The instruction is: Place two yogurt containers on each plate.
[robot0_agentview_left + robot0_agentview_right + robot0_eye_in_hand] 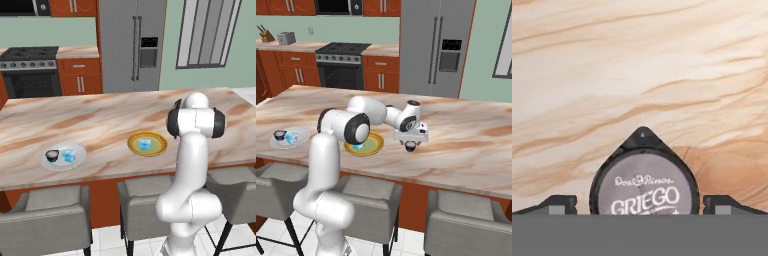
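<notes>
Pincer (641, 204) standing wide, straddling dark yogurt cup (644, 182) on surface (637, 75); contact unclear. Arm (376, 112) reaching forward, hand pointing down.

The long counter (100, 120) looks like polished tan-and-cream veined marble, smooth. The dark round yogurt cup (644, 187) has a matt grey printed lid. The tall grey fridge (436, 47) looks like brushed metal.

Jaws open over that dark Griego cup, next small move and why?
Probably lower and close. The gripper hangs open above the dark yogurt cup on the counter, a fingertip either side. The yellow-rimmed plate shows just one light blue cup.
</notes>
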{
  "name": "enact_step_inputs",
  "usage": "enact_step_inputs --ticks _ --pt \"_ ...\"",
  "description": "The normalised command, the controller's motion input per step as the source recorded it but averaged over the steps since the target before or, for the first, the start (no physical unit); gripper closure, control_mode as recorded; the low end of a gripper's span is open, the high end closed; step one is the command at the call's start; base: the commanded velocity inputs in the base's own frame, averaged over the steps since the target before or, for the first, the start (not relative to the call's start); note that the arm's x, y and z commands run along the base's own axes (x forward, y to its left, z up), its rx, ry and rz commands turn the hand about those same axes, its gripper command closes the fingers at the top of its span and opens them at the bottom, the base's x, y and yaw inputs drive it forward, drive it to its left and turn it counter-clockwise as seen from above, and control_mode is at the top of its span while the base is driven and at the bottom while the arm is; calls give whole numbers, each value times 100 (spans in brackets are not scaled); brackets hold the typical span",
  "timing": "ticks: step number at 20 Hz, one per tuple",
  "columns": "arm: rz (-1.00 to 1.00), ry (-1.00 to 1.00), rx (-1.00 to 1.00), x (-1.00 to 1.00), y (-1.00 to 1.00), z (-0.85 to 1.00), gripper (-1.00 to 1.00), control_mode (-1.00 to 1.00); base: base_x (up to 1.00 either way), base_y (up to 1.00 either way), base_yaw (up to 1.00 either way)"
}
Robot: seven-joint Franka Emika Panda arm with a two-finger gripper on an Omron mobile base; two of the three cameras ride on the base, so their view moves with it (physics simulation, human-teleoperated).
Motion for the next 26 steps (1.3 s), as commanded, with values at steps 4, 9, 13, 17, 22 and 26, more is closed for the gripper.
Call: enact_step_inputs --ticks 4,9,13,17,22,26 --pt "0 3 0 11 -1 -22 -100 -100 0 0 0" --pt "0 0 0 11 -2 -23 -100 -100 0 0 0" --pt "0 0 0 10 0 -22 -100 -100 0 0 0" --pt "0 0 0 6 0 -21 -100 -100 0 0 0" --pt "0 0 0 1 -1 -17 100 -100 0 0 0" --pt "0 0 0 -4 0 0 100 -100 0 0 0"
